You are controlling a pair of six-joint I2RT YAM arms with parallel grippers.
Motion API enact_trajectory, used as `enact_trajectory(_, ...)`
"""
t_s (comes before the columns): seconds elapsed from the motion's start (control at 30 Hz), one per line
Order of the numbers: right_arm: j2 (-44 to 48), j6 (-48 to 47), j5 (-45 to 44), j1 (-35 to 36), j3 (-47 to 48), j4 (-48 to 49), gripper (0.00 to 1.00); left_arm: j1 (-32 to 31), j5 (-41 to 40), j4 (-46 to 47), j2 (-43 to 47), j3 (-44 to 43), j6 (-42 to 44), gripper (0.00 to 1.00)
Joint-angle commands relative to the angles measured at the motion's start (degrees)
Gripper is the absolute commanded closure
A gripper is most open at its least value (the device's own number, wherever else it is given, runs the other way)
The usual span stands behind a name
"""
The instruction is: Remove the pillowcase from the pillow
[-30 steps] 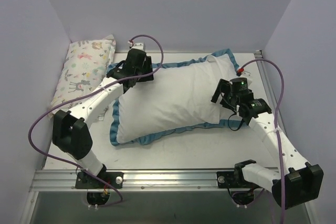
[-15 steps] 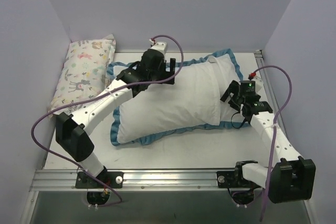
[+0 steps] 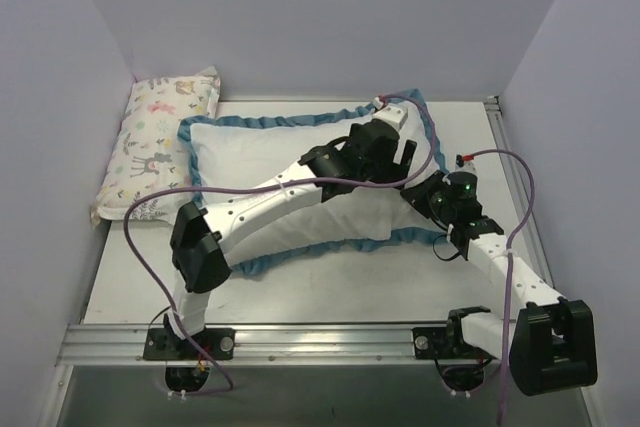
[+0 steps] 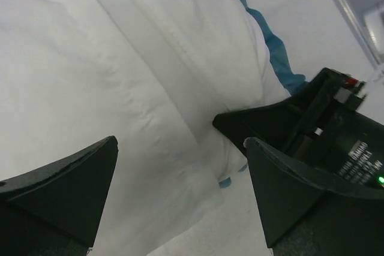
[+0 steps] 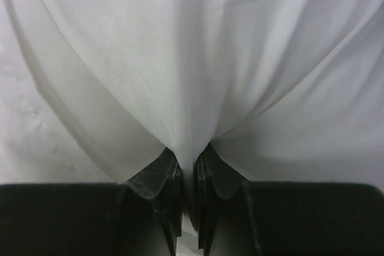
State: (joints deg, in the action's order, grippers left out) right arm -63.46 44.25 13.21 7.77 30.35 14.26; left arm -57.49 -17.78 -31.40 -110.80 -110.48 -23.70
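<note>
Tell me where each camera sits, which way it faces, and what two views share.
Top external: above and behind the arm bases, looking down at the table; both arms, left hand, right hand, pillowcase.
Left wrist: on the left arm, looking between its open fingers at the pillowcase's white side.
Right wrist: on the right arm, close on pillowcase fabric pinched by its shut fingers.
Shared: top and left wrist both show the right hand by the blue trim.

High rear overview; two close wrist views, probably of one pillowcase (image 3: 250,152).
</note>
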Motion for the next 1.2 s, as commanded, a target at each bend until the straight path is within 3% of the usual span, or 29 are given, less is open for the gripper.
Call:
enact_trajectory(0.0,2.37,3.3,7.53,1.81,-0.91,4.2,0.94,0.01,-6.99,-5.32,-3.8,-5.53,-1.95,0.03)
enact_trajectory(0.07,4.04,2.34,6.83,1.72,-0.12,1.66,0.92,-0.07,-8.84,-6.65,-5.9,-5.81,-2.22,0.03)
enact_trajectory(0.1,4.57,0.77,6.22,1.72,0.15,0.6,0.86,0.1,-10.5,-7.44,-6.44,-5.46,-2.57,0.03)
enact_trajectory(0.23,5.28,-4.33,-0.8,1.29,3.39,-11.5,0.67,0.45,-13.86,-7.98,-5.92,-0.29,-4.94,0.21)
enact_trajectory(0.27,5.02,-5.48,-2.47,1.11,4.01,-13.36,0.65,0.63,-14.3,-7.98,-4.87,0.69,-5.21,0.36)
enact_trajectory(0.33,4.66,-6.89,-6.96,0.41,5.07,-18.18,0.65,1.07,-15.88,-8.07,-3.64,2.8,-5.3,0.5)
enact_trajectory(0.37,4.66,-8.37,-8.19,-0.38,5.25,-19.0,0.66,1.24,-16.49,-7.98,-2.24,4.81,-5.3,0.7)
enact_trajectory(0.5,4.05,-10.5,-14.86,-1.27,5.95,-22.52,0.75,3.61,-16.85,-7.89,1.11,9.57,-6.26,1.0)
enact_trajectory(0.7,3.0,-12.25,-20.76,-4.42,6.57,-25.77,0.77,8.27,-18.51,-7.89,6.21,16.5,-6.88,1.0)
enact_trajectory(0.8,1.15,-12.35,-19.55,-7.59,5.78,-25.78,0.77,12.91,-16.95,-7.63,9.72,20.2,-8.46,1.0)
enact_trajectory(0.87,-1.22,-11.56,-15.69,-11.54,4.72,-23.85,0.77,15.21,-15.45,-6.58,12.27,23.89,-8.81,1.0)
enact_trajectory(1.0,-9.37,-8.31,-9.28,-11.72,2.97,-17.62,0.76,15.84,-12.72,-4.55,13.33,26.19,-8.38,1.0)
enact_trajectory(1.07,-12.81,-5.59,-4.54,-11.81,1.04,-9.89,0.76,15.05,-11.06,-3.94,12.19,26.19,-7.85,1.0)
enact_trajectory(1.17,-18.53,-1.9,8.03,-11.64,-1.77,3.81,0.84,10.84,-8.84,-2.43,9.47,23.84,-4.61,1.0)
